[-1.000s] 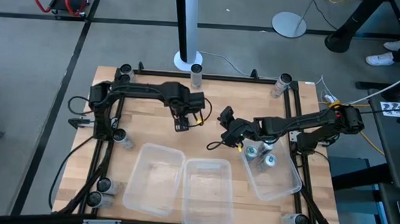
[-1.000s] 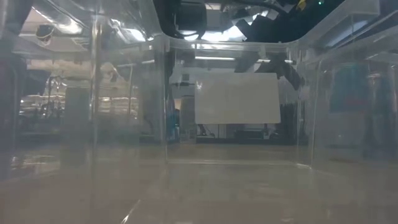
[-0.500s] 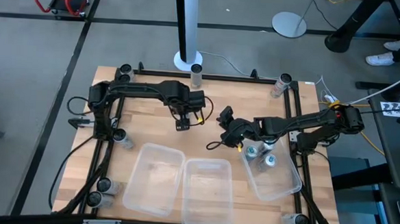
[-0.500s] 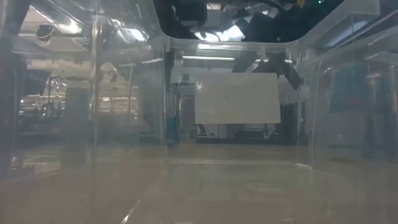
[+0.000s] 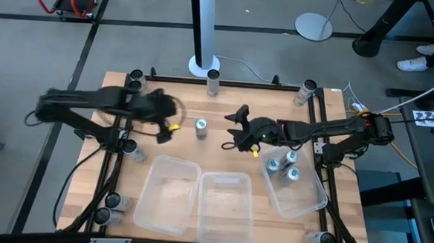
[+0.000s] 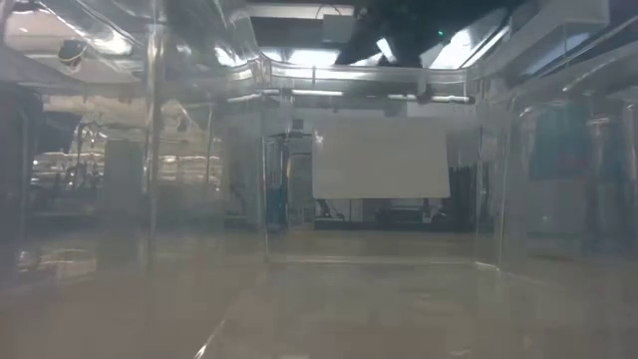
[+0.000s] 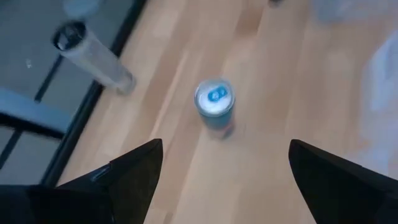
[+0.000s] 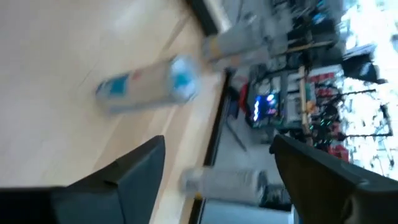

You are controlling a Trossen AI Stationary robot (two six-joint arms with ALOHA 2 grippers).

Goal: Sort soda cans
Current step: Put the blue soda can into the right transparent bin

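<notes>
1. The bench is carrying three clear bins along the lower part of the high view; the right bin is holding three silver-topped soda cans, the other two bins look empty.
2. The left gripper is hanging at centre-left of the high view, blurred there; in the left wrist view its jaws are standing spread with nothing between them.
3. The right gripper is sitting just right of centre, jaws spread and empty, pointing toward the frame's left.
4. A lone can is standing upright on bare wood, long axis vertical, between the two grippers and apart from both. My judgement: the right one is slightly nearer.
5. View differences: the left wrist view is showing the lone can's silver top with blue tab ahead of the jaws; the right wrist view is showing its blue-white side; the low view is showing only bin walls, no can.
</notes>
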